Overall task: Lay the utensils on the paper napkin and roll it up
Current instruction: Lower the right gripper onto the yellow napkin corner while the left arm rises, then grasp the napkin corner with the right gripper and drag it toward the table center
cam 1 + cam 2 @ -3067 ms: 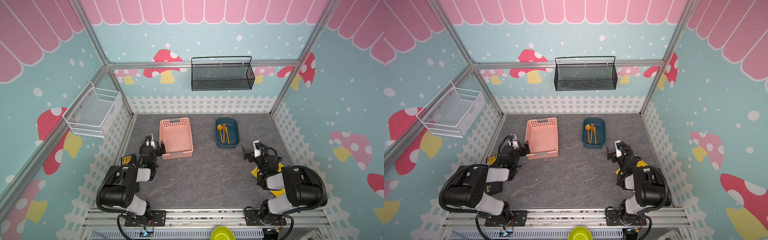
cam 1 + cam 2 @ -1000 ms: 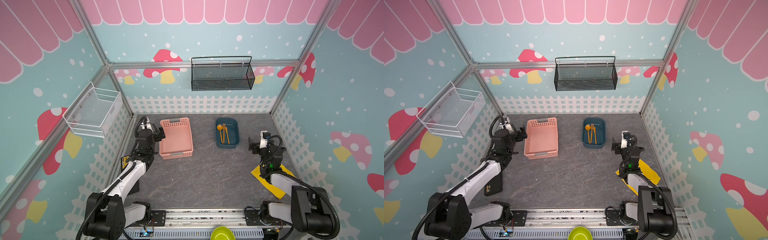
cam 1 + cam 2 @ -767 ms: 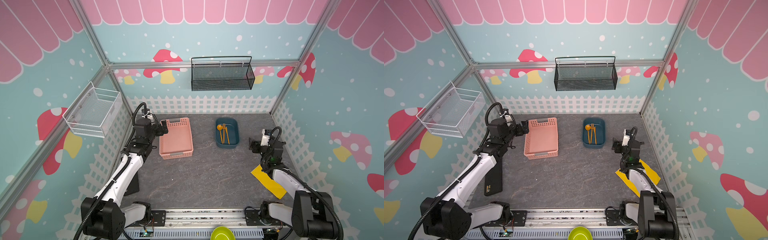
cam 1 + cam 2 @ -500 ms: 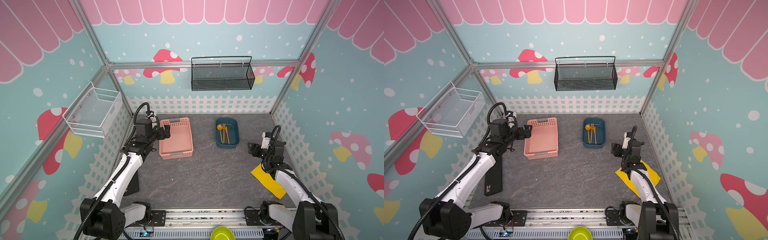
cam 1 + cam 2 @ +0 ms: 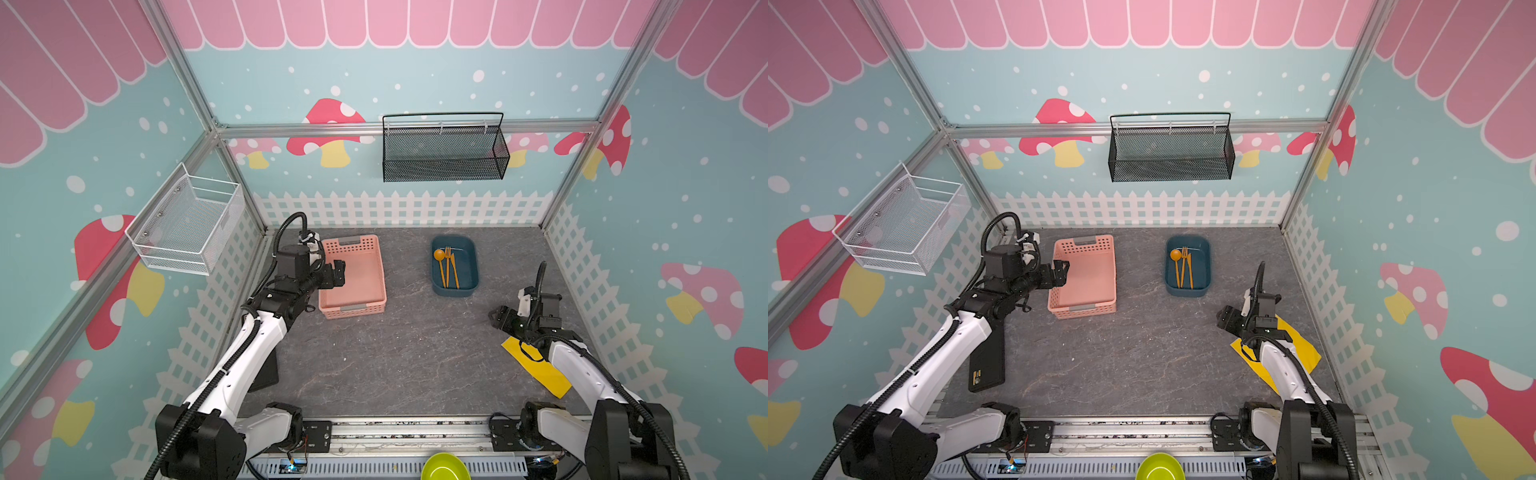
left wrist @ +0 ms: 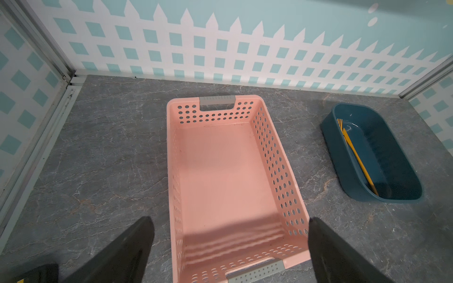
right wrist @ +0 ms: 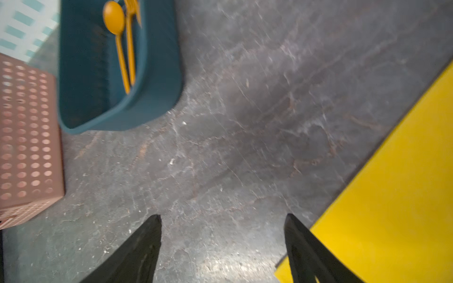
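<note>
Your left gripper (image 5: 339, 274): spread wide, empty, over pink basket (image 5: 353, 311) | right gripper (image 5: 497, 319): spread, empty, arm low at paper napkin (image 5: 540, 374) corner

On the counter (image 5: 395, 353) the slotted basket (image 5: 352, 309) sits at the back left, and the tub (image 5: 454, 291) stands to its right, apart from it. The utensils (image 5: 448, 266) lie side by side in the tub, spoon leftmost. The napkin (image 5: 544, 376) lies flat at the front right, partly under the right arm. The left gripper (image 5: 340, 274) hovers over the basket's left rim; the right gripper (image 5: 496, 318) hangs between tub and napkin
</note>
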